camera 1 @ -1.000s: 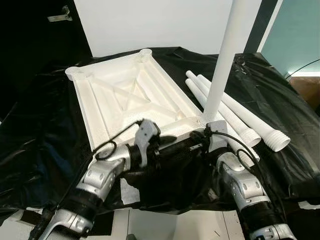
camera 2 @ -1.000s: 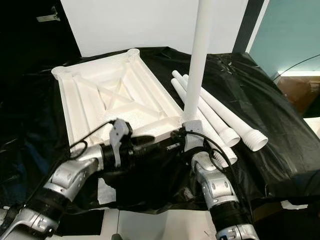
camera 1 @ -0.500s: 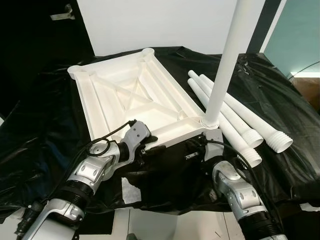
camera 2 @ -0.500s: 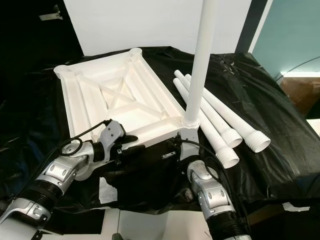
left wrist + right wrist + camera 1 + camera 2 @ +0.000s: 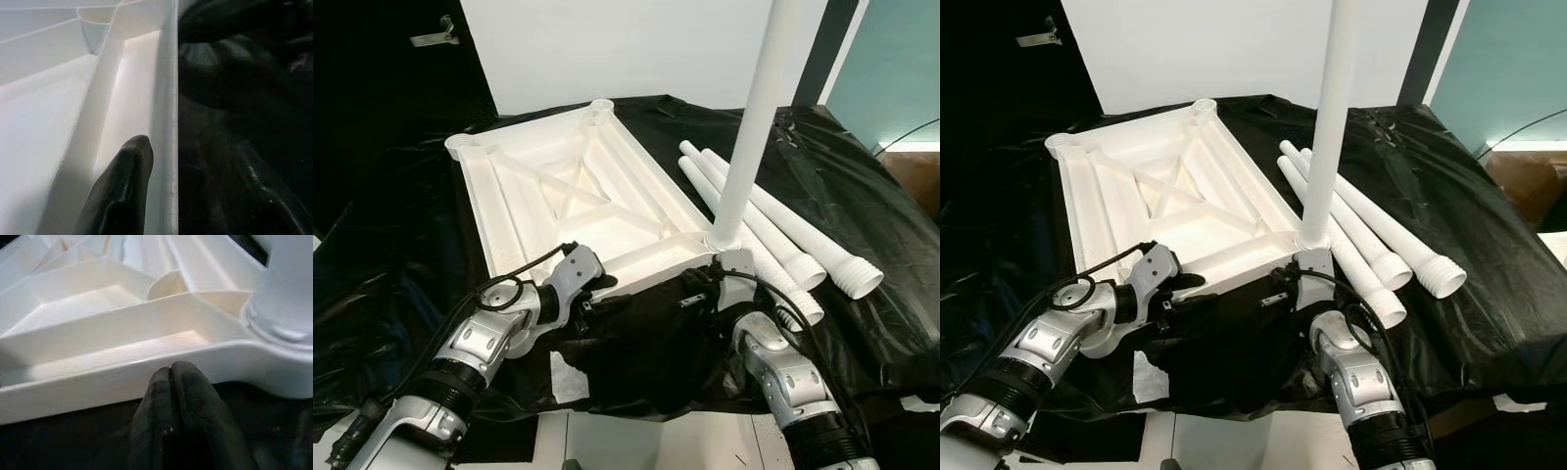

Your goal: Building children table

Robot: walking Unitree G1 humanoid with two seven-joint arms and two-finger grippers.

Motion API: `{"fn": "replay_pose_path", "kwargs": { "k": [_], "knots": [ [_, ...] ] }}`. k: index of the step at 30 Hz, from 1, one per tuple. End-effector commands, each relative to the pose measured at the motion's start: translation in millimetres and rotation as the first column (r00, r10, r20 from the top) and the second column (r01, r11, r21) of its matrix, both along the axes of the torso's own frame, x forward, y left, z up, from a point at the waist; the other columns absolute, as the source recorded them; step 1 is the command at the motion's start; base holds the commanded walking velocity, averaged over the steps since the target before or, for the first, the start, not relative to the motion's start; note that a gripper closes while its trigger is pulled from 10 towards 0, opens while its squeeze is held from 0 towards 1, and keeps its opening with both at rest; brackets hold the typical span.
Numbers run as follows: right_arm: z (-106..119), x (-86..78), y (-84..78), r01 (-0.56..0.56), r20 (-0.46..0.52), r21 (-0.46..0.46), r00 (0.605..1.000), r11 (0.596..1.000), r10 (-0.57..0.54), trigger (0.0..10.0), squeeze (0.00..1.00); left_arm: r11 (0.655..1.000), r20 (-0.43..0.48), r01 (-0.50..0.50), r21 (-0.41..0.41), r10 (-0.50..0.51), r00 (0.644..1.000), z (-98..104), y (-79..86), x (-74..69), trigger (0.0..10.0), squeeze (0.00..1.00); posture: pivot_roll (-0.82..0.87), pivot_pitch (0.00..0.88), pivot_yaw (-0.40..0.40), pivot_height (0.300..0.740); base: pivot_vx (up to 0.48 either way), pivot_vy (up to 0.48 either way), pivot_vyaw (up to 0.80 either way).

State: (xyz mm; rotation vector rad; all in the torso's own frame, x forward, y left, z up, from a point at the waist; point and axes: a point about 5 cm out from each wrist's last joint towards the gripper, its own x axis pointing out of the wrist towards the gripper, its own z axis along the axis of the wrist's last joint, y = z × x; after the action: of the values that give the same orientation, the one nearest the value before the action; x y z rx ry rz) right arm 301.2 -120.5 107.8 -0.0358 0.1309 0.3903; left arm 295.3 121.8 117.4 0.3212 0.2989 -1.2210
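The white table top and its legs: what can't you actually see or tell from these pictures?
- Upright leg: its top is cut off by the upper edge of both eye views.
- Table top: its near left corner is hidden behind the left gripper in the eye views.
- Left gripper: the left wrist view shows one finger inside the rim; the other is hard to make out against the black sheeting.
- Loose legs: where they overlap, their full lengths are hidden.

A white plastic tabletop (image 5: 570,201) lies upside down on black sheeting, its ribbed underside and crossed braces facing up, with round sockets at the corners. One white leg (image 5: 752,127) stands upright in the near right socket. Beside it lie what look like three loose legs (image 5: 783,230), threaded ends nearest.
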Motion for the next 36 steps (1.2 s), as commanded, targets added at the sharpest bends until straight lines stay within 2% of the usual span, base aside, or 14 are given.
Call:
{"fn": "replay_pose_path", "kwargs": {
  "k": [1,3,12,25,26,27,28,29,31,32,33,34,35,36],
  "knots": [
    [4,6.1,-6.1,0.019,0.008,-0.011,1.0,1.0,-0.019,10.0,0.0,0.942,-0.234,0.335,-0.033,-0.333,0.913,-18,-6.5,-32.3,8.2,0.0,-0.08,0.023,0.028,0.74,0.0,0.0,0.0],
    [9,10.5,-8.6,0.024,0.024,-0.018,0.999,1.0,-0.024,10.0,0.0,0.931,-0.258,0.364,-0.035,-0.361,0.896,-19,-6.4,-36.1,0.0,0.0,-0.08,0.022,0.024,0.74,0.0,0.0,0.0],
    [9,12.2,-5.1,0.01,0.035,-0.039,0.999,0.999,-0.009,10.0,0.0,0.919,-0.253,0.382,-0.099,-0.395,0.883,-13,-13.8,-41.9,0.0,0.0,-0.08,0.021,0.029,0.74,0.0,0.0,0.0],
    [30,41.8,-15.6,0.082,0.115,-0.08,0.991,0.993,-0.072,10.0,0.0,0.892,-0.248,0.424,-0.157,-0.451,0.858,-12,-33.0,-52.5,0.0,0.0,-0.08,0.032,0.031,0.74,0.0,0.0,0.0],
    [31,42.9,-13.0,0.082,0.118,-0.074,0.99,0.994,-0.073,10.0,0.0,0.893,-0.212,0.419,-0.167,-0.447,0.869,-11,-36.5,-51.1,3.5,0.0,-0.08,0.034,0.03,0.74,0.0,0.0,0.0],
    [30,42.9,-9.2,0.076,0.119,-0.072,0.991,0.995,-0.067,10.0,0.0,0.895,-0.202,0.401,-0.198,-0.437,0.876,-10,-39.6,-49.4,4.7,0.0,-0.08,0.034,0.028,0.74,0.0,0.0,0.0],
    [29,42.6,-6.6,0.071,0.119,-0.071,0.991,0.995,-0.062,10.0,0.0,0.895,-0.199,0.388,-0.219,-0.43,0.881,-9,-41.3,-48.3,4.7,0.0,-0.08,0.034,0.028,0.74,0.0,0.0,0.0],
    [28,41.2,-3.0,0.061,0.117,-0.07,0.992,0.996,-0.052,10.0,0.0,0.896,-0.204,0.373,-0.242,-0.423,0.883,-8,-41.7,-47.5,4.7,0.78,-0.08,0.036,0.027,0.74,0.0,0.0,0.0],
    [28,41.2,-3.0,0.061,0.117,-0.07,0.992,0.996,-0.052,10.0,0.0,0.896,-0.204,0.373,-0.242,-0.423,0.883,-8,-41.7,-47.5,4.7,0.78,-0.08,0.036,0.027,0.74,0.0,0.0,0.0],
    [26,39.8,0.5,0.051,0.115,-0.07,0.992,0.996,-0.042,10.0,0.0,0.905,-0.199,0.348,-0.244,-0.398,0.896,-9,-41.6,-45.1,5.7,0.87,-0.08,0.036,0.027,0.74,0.0,0.0,0.0],
    [25,38.8,2.9,0.043,0.113,-0.068,0.993,0.997,-0.035,10.0,0.0,0.915,-0.19,0.326,-0.239,-0.373,0.908,-10,-41.6,-42.4,9.6,0.83,-0.08,0.037,0.026,0.74,0.0,0.0,0.0],
    [25,38.8,2.9,0.043,0.113,-0.068,0.993,0.997,-0.035,10.0,0.0,0.915,-0.19,0.326,-0.239,-0.373,0.908,-10,-41.6,-42.4,9.6,0.83,-0.08,0.037,0.026,0.74,0.0,0.0,0.0],
    [24,38.2,4.6,0.037,0.113,-0.065,0.993,0.997,-0.03,10.0,0.0,0.925,-0.16,0.296,-0.239,-0.339,0.927,-9,-42.0,-38.0,10.0,0.0,-0.08,0.037,0.027,0.74,0.0,0.0,0.0],
    [24,37.9,5.3,0.034,0.113,-0.061,0.993,0.998,-0.027,10.0,0.0,0.933,-0.116,0.268,-0.24,-0.302,0.946,-7,-42.6,-33.1,10.0,0.0,-0.08,0.037,0.027,0.74,0.0,0.0,0.0]
  ]
}}
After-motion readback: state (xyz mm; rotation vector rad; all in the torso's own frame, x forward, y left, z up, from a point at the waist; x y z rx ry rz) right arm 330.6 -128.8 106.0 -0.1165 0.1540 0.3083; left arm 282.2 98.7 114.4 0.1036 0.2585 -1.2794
